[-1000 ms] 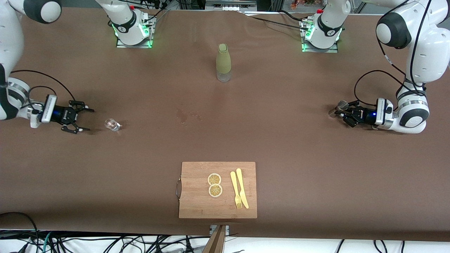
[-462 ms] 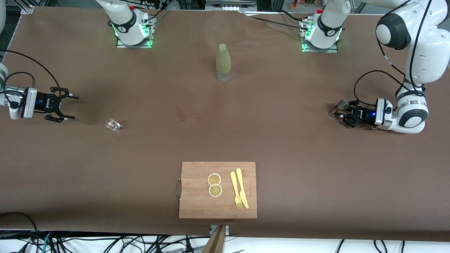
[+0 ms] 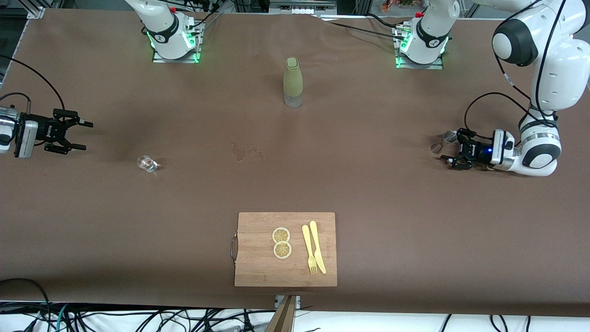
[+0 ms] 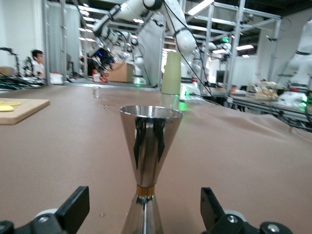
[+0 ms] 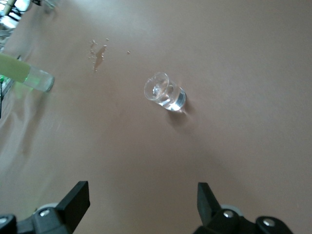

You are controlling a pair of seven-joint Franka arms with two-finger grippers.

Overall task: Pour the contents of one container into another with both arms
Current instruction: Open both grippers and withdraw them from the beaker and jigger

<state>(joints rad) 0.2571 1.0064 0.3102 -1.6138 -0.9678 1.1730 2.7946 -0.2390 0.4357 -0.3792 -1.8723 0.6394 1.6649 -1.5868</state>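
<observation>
A small steel hourglass-shaped jigger is seen standing upright on the brown table toward the left arm's end, its long axis vertical. It lies straight ahead of the left gripper, whose fingers are spread wide to either side of its waist without touching it. What the jigger holds cannot be told, as its mouth is seen only edge-on.

A small clear shot glass is found toward the right arm's end of the table, upright. Whether it contains liquid cannot be judged. The right gripper is held with fingers wide apart and on nothing, well apart from the glass, which lies ahead of it and nearer the front camera.

Each container is thus nearest its own arm. With both standing free, the scene fits a moment just after setting down.

A few darker spots are visible on the table between the two containers.
</observation>
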